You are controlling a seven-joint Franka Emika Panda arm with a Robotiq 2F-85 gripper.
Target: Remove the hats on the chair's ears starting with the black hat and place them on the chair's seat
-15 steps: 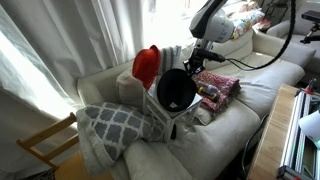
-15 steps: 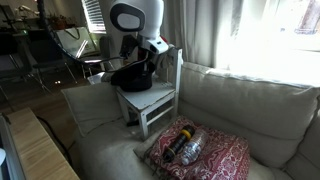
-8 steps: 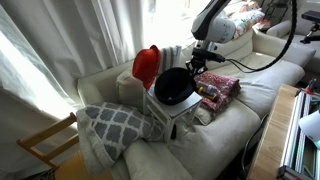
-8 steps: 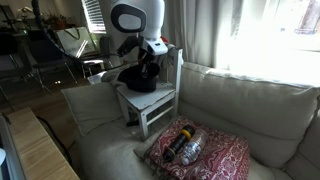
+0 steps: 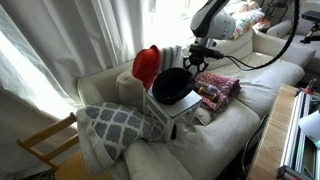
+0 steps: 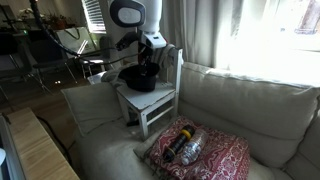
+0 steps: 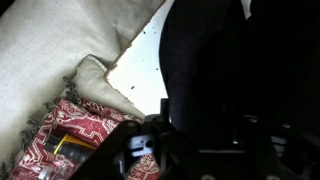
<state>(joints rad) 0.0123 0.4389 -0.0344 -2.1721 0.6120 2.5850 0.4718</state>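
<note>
Gripper (image 5: 198, 67) down at the upper rim of the black hat (image 5: 175, 88), touching or all but touching the dark fabric. Fingers part-open: seen apart against the pale sofa in one exterior view, wrist view too murky to separate them. Cannot tell whether clamped on the brim or only resting against it. In an exterior view, gripper (image 6: 150, 66) close over the top of the black hat (image 6: 138, 79).

Black hat on the chair's seat (image 6: 160, 96). Tilted in an exterior view, not flat: crown down on the seat, rim raised off it all round, open side facing up. Round outline, so no true long axis; widest span side to side across the seat. In wrist view, black hat (image 7: 215, 60) filling the right half, pale corner of the chair's seat (image 7: 140, 70) showing at its left.

Red hat (image 5: 146, 66) hung on one of the chair's ears, just behind the black hat. Chair (image 6: 176, 75) white. Red patterned pillow (image 5: 219, 88) just beside the chair, grey lattice-print pillow (image 5: 108, 124) on its other side.
</note>
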